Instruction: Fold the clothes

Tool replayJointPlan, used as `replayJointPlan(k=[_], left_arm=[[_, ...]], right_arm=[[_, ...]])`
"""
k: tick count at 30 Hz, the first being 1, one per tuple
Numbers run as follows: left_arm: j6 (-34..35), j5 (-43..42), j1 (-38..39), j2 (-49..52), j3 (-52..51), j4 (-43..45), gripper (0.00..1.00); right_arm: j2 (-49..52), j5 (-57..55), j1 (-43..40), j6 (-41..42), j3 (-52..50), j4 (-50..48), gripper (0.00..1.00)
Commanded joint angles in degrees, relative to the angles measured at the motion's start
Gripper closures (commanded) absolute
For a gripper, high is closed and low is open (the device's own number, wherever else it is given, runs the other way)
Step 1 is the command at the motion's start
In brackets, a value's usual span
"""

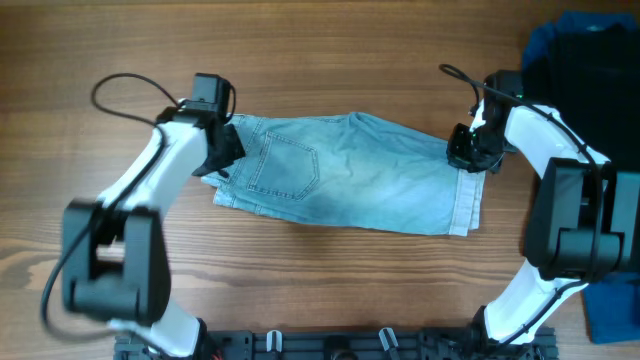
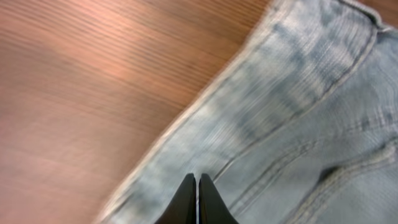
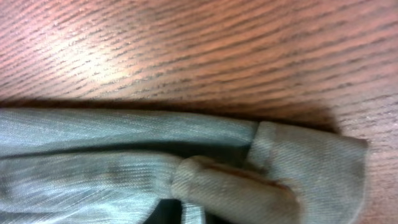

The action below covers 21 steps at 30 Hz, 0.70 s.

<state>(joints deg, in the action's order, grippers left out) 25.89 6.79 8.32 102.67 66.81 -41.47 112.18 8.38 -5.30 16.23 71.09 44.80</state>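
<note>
At the left end of the denim shorts (image 1: 340, 178), over the edge band: left pincer (image 1: 222, 152), tips clenched together, no telling whether cloth is nipped between. Spread across the middle of the desk (image 1: 330, 60), long axis from left edge to right edge, dipping slightly toward the near edge rightward. At the right end, by the far hem: right pincer (image 1: 468, 155), fingers hidden, grip impossible to tell. Garment squarely between both, each arm nearest its own end.
</note>
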Motion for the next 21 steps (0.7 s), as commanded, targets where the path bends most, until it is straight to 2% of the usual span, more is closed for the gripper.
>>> replayJointPlan(k=[1, 4, 6, 8, 15, 21], left_arm=[[0.94, -0.46, -0.26, -12.76, -0.37, -3.34, 0.96], [0.94, -5.27, -0.26, -18.01, -0.37, -6.29, 0.96], [0.55, -8.85, -0.24, -17.31, -0.68, -7.98, 0.96], [-2.97, -13.53, 0.59, -15.5, -3.13, -5.42, 0.96], [-3.39, -13.84, 3.3, -5.81, -9.51, 7.54, 0.96], [-3.34, -13.84, 3.3, 5.7, -9.62, 5.55, 0.96]], right_arm=[[0.57, 0.72, -1.46, -4.26, 3.37, 4.26, 0.82], [-3.69, 3.37, -1.31, -4.22, 5.51, 11.96, 0.8], [-5.46, 4.55, -1.31, -3.89, 5.33, 15.89, 0.76], [-5.7, 4.61, -1.27, -1.79, 5.14, 18.8, 0.75], [-5.7, 4.59, -0.87, -1.22, 0.98, 17.16, 0.74], [-5.7, 4.59, -0.87, -2.34, 0.5, 17.49, 0.71]])
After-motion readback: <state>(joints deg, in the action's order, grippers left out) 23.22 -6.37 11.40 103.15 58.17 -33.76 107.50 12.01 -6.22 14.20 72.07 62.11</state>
